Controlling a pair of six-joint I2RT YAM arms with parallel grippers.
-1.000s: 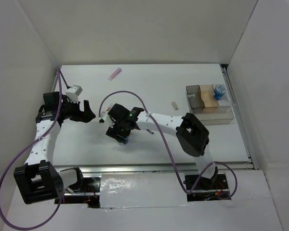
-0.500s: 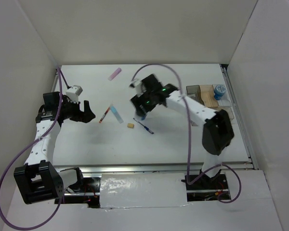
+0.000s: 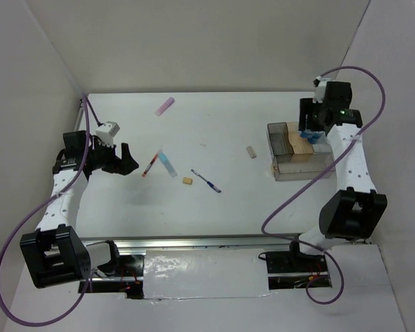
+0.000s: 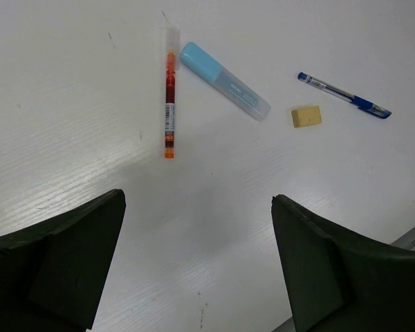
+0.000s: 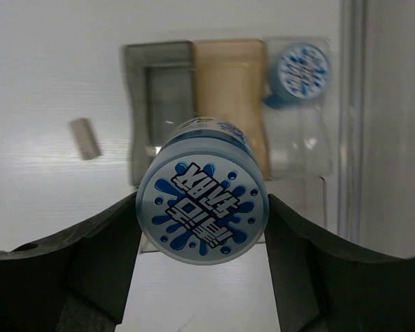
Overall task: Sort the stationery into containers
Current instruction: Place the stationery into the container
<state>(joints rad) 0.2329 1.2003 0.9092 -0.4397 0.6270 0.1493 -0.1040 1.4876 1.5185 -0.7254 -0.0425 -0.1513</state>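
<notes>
Bench (image 3: 235, 200) is white and mostly bare. Clear tray (image 3: 318, 166) sits at the far right. Its see-through front part is hard to trace against the bench, but the smoky-grey section (image 5: 159, 104) and the tan section (image 5: 229, 90) beside it read fine.

Right hand (image 5: 202, 197) is over the tray, clamped on a blue-white roll (image 5: 202, 211) with a finger on each side. From above, the rolls can't be told apart under that hand. Second roll (image 5: 302, 72) sits in the tray's right-end compartment.

Left hand (image 4: 197, 200) is spread wide and holds nothing, above the bench at left. Its finger bases are cut off by the frame edge.

Pink bar (image 3: 165, 106) lies far back, alone. Light-blue bar (image 4: 225, 81) is just beside the red pen (image 4: 169, 104) — touching or not, can't tell. Blue pen (image 4: 342, 95) and tan cube (image 4: 306, 116) lie near them. Beige block (image 3: 250, 152) is left of the tray, apart from it.
</notes>
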